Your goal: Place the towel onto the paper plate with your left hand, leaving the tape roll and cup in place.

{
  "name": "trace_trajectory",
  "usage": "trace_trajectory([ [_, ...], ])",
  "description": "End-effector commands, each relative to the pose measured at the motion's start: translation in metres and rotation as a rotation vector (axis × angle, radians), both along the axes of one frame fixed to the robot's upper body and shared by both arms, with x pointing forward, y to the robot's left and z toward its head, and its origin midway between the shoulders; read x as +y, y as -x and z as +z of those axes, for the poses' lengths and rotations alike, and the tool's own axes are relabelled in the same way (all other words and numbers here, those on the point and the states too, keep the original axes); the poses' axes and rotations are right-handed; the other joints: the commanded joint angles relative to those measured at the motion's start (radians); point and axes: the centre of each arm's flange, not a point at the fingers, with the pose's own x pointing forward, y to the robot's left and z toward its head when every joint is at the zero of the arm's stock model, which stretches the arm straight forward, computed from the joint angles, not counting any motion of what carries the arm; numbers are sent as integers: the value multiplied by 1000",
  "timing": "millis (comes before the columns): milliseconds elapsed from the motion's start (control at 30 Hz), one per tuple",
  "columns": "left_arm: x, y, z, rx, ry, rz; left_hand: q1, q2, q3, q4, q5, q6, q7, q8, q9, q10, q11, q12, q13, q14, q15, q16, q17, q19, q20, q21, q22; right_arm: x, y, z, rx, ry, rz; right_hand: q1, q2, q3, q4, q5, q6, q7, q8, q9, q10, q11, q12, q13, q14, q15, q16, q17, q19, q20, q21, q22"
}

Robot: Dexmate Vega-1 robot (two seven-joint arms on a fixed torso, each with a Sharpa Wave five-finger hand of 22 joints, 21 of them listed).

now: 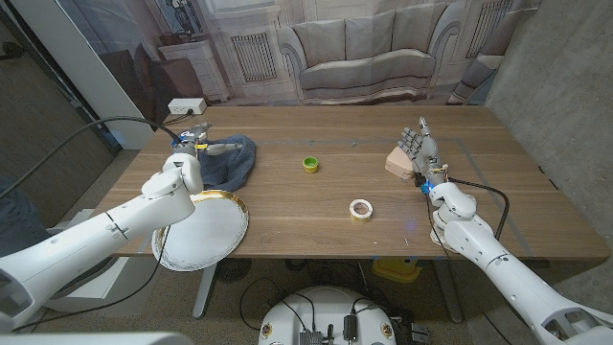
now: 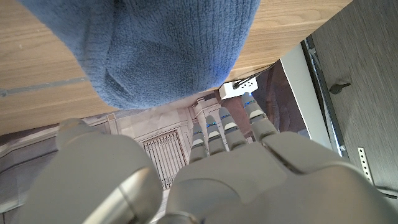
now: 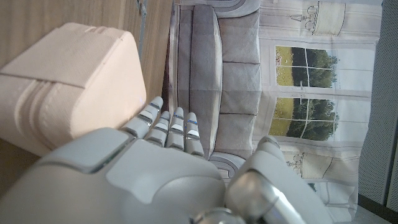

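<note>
The left hand (image 1: pixel 194 137), fingers (image 2: pixel 225 127) straight and empty, hovers at the towel (image 1: pixel 228 159); the paper plate (image 1: pixel 203 230) lies nearer the robot.

We see the right hand (image 3: pixel 155 180) from behind, its fingers (image 3: pixel 168 127) straight and close together, holding nothing. Just beside the fingers, on the side away from the thumb, a pale pink block (image 3: pixel 68 84) lies on the wooden table (image 3: pixel 18 28). Beyond the fingertips hangs a backdrop (image 3: pixel 280 74) printed with a sofa and windows.
</note>
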Motion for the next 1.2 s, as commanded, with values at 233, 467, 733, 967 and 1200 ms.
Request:
trace_trajectory([
  [233,1,-13,-12,12,15,-16,4,-3,-11,0,7,11,-2,7,4,11,0,11,2,10,-17,6,4,-5,-2,-4,3,3,2,-1,8,1,-2,3,8,-2,-5,-4,4,-2,-3,5,8,-3,-2,2,8,4,0,5,-1,-8,-5,2],
  [467,0,-18,-14,25,14,-22,5,-2,-13,0,8,14,1,8,4,9,-3,10,2,10,-17,6,4,-13,-7,-7,3,5,2,0,8,-1,-1,3,9,-3,-6,-4,4,-3,-3,5,9,-2,-2,2,9,6,0,5,0,-9,-5,2],
  [733,0,-26,-20,41,23,-25,7,0,-16,0,9,16,4,9,4,8,-4,10,2,8,-21,5,4,-16,-7,-8,4,6,2,-3,11,2,-2,4,9,-3,-6,-4,5,-3,-3,5,10,-3,-2,2,9,5,0,5,-1,-8,-6,2],
  [967,-1,-34,-24,56,20,-26,9,1,-17,0,10,18,4,9,4,10,-6,11,2,8,-20,5,4,-19,-6,-9,4,7,2,-4,10,1,-4,4,9,-4,-6,-4,5,-3,-3,5,9,-4,-2,2,9,4,-1,5,-1,-8,-6,2],
  [1200,-3,-42,-31,74,28,-32,13,4,-19,0,12,21,3,10,4,12,-16,11,2,10,-24,6,4,-23,-9,-10,4,6,3,-5,9,-4,-6,4,10,-4,-7,-4,5,-4,-3,5,10,-3,-2,2,8,4,-1,5,-1,-8,-6,2],
])
